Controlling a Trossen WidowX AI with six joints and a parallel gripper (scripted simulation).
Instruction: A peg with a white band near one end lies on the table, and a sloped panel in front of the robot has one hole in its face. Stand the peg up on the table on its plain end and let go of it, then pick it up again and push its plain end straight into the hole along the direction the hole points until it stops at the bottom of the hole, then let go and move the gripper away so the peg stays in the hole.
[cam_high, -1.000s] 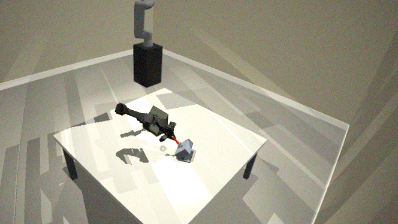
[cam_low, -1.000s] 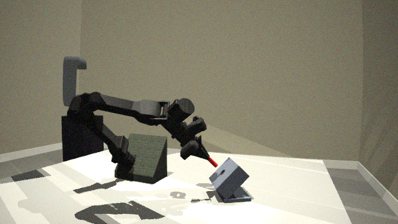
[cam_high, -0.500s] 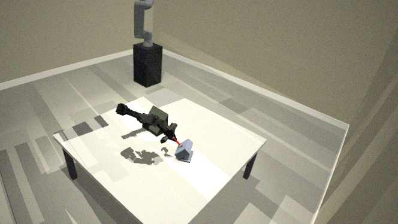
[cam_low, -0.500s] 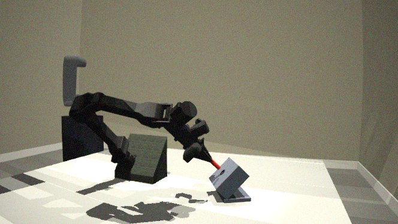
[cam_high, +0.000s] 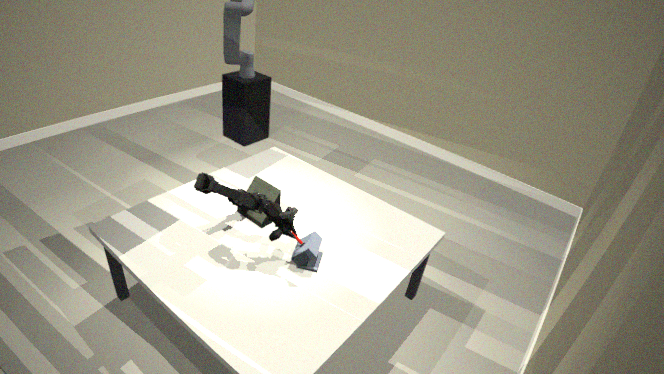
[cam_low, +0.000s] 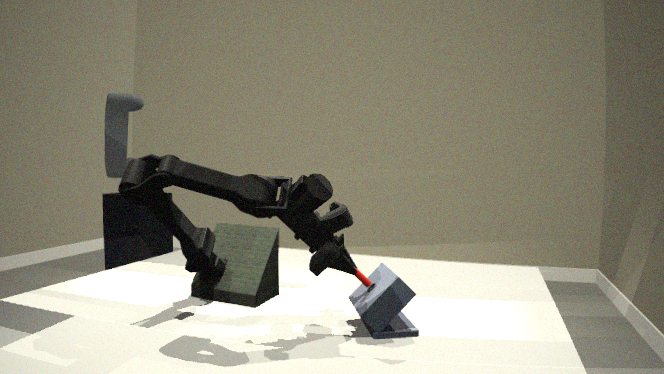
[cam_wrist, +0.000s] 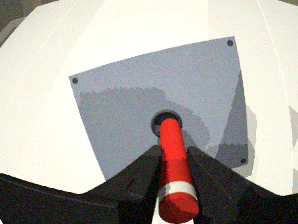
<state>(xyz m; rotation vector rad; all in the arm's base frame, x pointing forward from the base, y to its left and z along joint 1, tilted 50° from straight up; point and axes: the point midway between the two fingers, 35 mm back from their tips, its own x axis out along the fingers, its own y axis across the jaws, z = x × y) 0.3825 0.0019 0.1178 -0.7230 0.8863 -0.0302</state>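
Observation:
My gripper (cam_high: 293, 231) (cam_low: 355, 270) (cam_wrist: 173, 154) is shut on the red peg (cam_high: 298, 239) (cam_low: 364, 278) (cam_wrist: 173, 140), with the peg's white band (cam_wrist: 178, 188) at the near end in the wrist view. The peg slants down, its plain end toward the panel. The blue-grey sloped panel (cam_high: 313, 244) (cam_low: 383, 276) (cam_wrist: 115, 110) has one round hole (cam_wrist: 159, 120). The plain end is at the hole's mouth; dark hole shows to its left and above it in the wrist view. I cannot tell how far, if at all, it is inside.
A dark green wedge block (cam_high: 266, 189) (cam_low: 245, 260) stands on the table (cam_high: 345, 200) (cam_low: 475, 320) beside the arm's base. Behind the table, a grey arm (cam_high: 231, 37) (cam_low: 116, 145) stands on a black pedestal (cam_high: 246, 110) (cam_low: 125, 230).

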